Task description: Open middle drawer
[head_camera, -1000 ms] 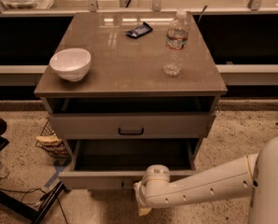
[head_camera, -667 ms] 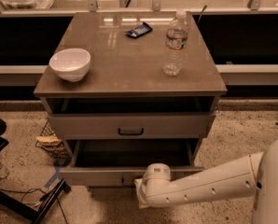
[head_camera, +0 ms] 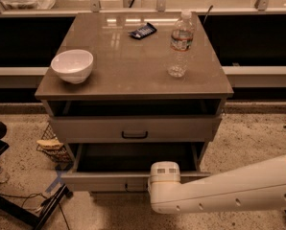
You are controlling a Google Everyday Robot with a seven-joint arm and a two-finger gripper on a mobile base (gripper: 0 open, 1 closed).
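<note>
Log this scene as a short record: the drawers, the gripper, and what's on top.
middle drawer: pulled out, interior in shadow
drawer above: black handle at centre, dark gap between its front and the cabinet top
gripper: right of the centre of the middle drawer's front, mostly hidden behind the wrist
arm: comes in low from the picture's right
cabinet top: bowl at picture left, bottle upright at right, dark packet near the back
floor: basket beside the cabinet, picture left
</note>
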